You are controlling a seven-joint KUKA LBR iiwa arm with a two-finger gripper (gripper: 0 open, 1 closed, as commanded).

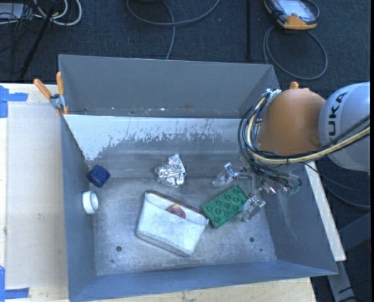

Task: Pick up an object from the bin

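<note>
My gripper (pixel 239 191) hangs low at the right of the bin, open, with one metal fingertip (pixel 224 174) above and one (pixel 254 207) to the right of a green studded building plate (pixel 224 207). The plate lies flat on the bin floor, and its upper right corner sits between the two fingers. Whether the fingers touch it I cannot tell. A crumpled ball of silver foil (pixel 171 170) lies to the left of the gripper. A white flat pouch (pixel 170 224) with a reddish patch rests just left of the plate.
A small blue block (pixel 99 175) and a white ring (pixel 90 201) lie by the left wall. The arm with its orange cover and cables leans in over the right wall. Bare floor runs along the front of the bin.
</note>
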